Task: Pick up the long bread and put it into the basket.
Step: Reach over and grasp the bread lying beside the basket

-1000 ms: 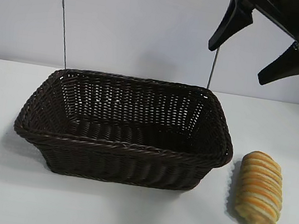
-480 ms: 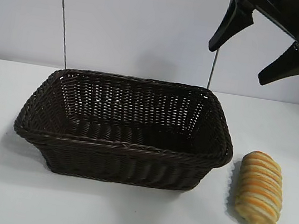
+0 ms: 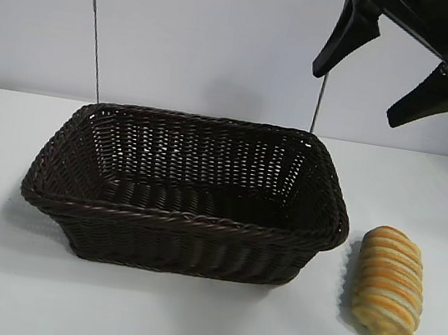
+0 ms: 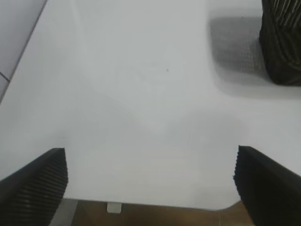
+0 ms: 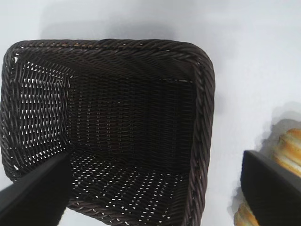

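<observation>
Nothing has moved; right gripper (image 3: 397,80) fingers (image 3: 347,36) hang wide, empty.

I count one basket (image 3: 187,191) on my table (image 3: 184,322), and one long bread (image 3: 391,283) just beside the basket's right end. Above that end hangs one pincer (image 3: 393,79) with two fingers (image 3: 344,38).
</observation>
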{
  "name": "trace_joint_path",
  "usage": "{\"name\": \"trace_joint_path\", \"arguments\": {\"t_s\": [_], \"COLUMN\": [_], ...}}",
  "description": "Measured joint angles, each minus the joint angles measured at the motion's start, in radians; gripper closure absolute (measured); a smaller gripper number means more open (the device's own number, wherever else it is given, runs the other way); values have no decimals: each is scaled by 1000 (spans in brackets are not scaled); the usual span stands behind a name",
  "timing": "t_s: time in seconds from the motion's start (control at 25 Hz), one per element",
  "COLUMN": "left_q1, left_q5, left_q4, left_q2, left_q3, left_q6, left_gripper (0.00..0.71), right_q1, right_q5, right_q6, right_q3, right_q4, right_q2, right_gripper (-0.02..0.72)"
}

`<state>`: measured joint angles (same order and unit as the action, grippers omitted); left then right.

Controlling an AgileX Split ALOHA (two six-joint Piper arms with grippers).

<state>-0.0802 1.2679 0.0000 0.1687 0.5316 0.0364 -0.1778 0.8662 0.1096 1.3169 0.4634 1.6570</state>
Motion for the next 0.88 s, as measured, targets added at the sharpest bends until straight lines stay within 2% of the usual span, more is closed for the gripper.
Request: {"name": "trace_joint_path", "arguments": {"t_s": [0.48,0.88], "left_q1": [0,0], "left_q5": [-19,-26], "left_q4": [-19,-17], "left_q2": [-4,-182], "left_q3": [-2,-2], "left_q6": [0,-5], "left_gripper": [16,16], "right_q1": [0,0], "right_q5": [0,0], "right_q6": [0,0], "right_q3": [0,0], "right_q4": [-4,-7], "right_q2": [0,0], "right_gripper": [8,8]}}
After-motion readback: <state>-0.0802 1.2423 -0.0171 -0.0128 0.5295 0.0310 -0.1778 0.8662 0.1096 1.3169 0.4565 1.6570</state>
